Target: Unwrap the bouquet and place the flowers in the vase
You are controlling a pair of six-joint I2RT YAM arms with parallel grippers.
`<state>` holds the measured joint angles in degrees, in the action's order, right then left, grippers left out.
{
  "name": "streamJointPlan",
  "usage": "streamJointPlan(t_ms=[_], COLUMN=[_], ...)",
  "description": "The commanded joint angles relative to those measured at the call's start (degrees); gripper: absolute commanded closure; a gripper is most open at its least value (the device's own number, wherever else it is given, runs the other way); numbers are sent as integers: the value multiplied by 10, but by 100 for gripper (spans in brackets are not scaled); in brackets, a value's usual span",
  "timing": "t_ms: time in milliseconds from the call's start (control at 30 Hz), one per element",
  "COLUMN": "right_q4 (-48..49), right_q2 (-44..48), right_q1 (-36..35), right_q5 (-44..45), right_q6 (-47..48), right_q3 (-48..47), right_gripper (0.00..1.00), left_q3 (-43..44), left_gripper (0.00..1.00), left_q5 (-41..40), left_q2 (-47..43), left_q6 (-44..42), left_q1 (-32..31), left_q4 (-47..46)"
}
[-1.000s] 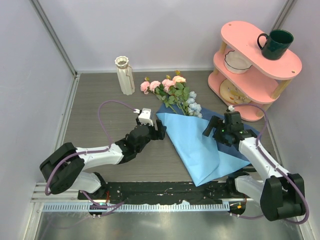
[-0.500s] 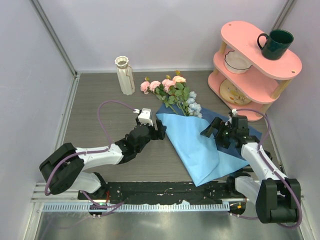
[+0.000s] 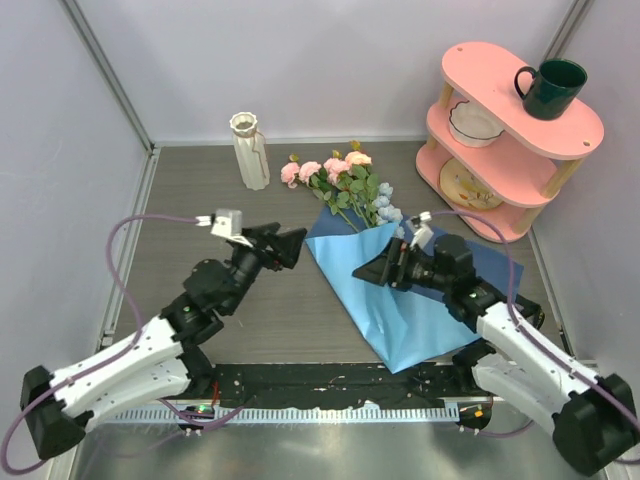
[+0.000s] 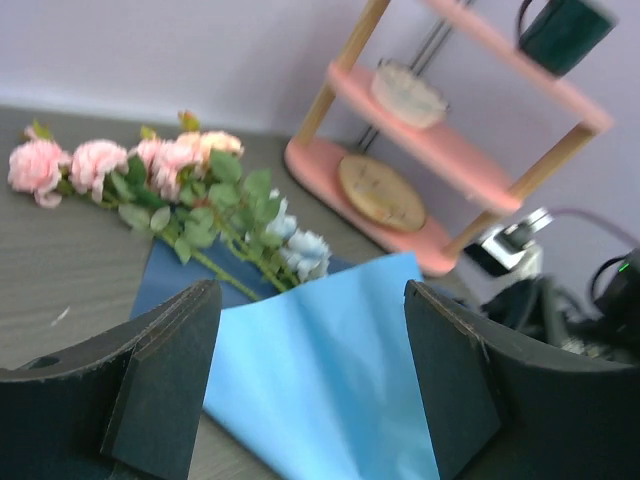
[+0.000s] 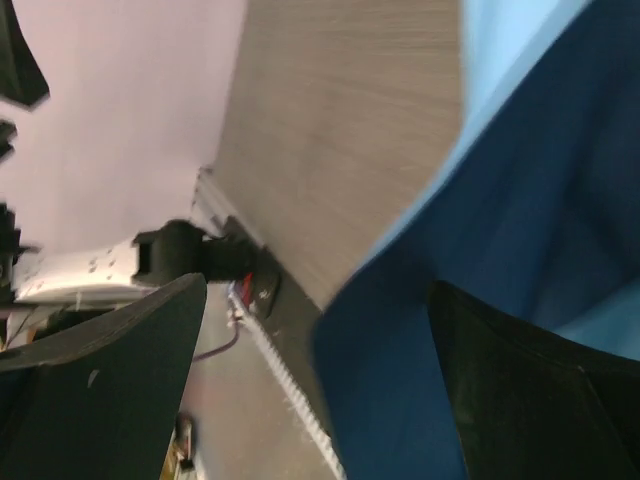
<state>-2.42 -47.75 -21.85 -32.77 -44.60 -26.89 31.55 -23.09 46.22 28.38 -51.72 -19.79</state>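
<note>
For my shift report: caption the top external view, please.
Open left gripper and open right gripper hover at the blue wrap; flowers lie at its far end, vase upright beyond.

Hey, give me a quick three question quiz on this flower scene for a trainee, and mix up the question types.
1. True or false: the flowers already stand in the vase.
2. On the pink rack, the dark green mug sits on: A the top tier, B the middle tier, C the bottom tier.
3. Fill in: the left gripper and right gripper both have their jaws ____.
Key: 1 false; 2 A; 3 open.
</note>
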Motion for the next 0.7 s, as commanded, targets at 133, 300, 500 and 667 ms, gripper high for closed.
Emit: streamJointPlan(t_ms=[133, 300, 500, 667], right_q4=[237, 239, -24, -209], right_q2=[-216, -315, -215, -97], right_q1=[-358, -413, -391, -256], right_q5=[171, 193, 375, 452], right_q6=[-96, -88, 22, 43], right_q3=[-92, -177, -219, -183], right_gripper=[2, 3, 0, 0], left_q3=[80, 108, 100, 90], left_gripper=[19, 16, 12, 12], left_q5=[-6, -1, -9, -13], left_q2=[-145, -178, -123, -26], left_q6=[-7, -4, 18, 63], left_q1=[-1, -1, -1, -1], left_q4=[192, 229, 252, 248])
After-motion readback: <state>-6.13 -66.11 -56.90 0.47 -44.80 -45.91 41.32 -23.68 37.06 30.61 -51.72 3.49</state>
